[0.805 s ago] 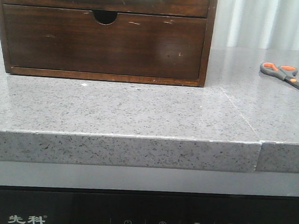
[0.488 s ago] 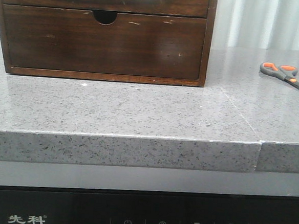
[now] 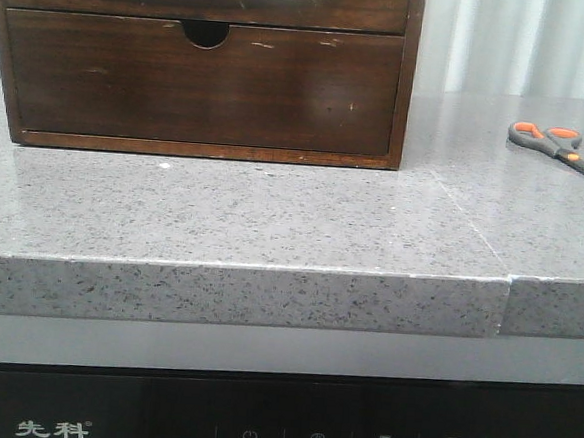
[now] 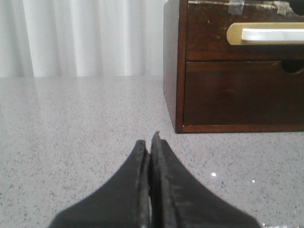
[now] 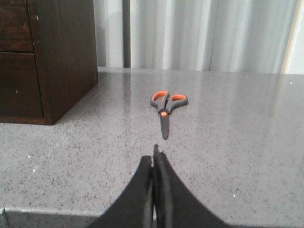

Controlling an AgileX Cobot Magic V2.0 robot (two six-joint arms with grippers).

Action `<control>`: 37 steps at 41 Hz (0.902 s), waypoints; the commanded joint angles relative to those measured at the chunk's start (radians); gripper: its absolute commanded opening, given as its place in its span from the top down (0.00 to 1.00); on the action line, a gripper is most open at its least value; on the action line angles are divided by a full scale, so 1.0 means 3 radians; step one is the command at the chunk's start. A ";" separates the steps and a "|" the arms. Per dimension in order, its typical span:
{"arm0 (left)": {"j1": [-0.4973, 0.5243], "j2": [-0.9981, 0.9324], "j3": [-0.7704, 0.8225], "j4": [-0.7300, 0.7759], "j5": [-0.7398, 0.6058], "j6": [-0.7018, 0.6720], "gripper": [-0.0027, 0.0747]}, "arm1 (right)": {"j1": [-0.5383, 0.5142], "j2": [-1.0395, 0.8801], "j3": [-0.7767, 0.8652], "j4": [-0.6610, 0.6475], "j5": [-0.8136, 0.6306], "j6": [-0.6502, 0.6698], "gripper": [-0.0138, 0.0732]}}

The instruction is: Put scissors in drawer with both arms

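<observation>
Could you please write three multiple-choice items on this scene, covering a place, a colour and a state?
1. Where do the scissors lie?
A. on the counter right of the cabinet
B. inside the drawer
C. on top of the cabinet

2. What colour lines the scissors' finger loops?
A. blue
B. orange
C. green

3. How is the drawer with the brass-rimmed inset?
A. pulled out
B. removed
C. closed

Answers:
1 A: they rest flat on the grey counter.
2 B: orange shows inside both loops.
3 C: its front sits flush in the cabinet.
</observation>
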 commanded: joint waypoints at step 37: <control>0.0006 0.1319 -0.2510 -0.0137 0.1533 -0.0027 0.99 | 0.0002 0.1409 -0.2433 -0.0084 0.1678 -0.0049 0.92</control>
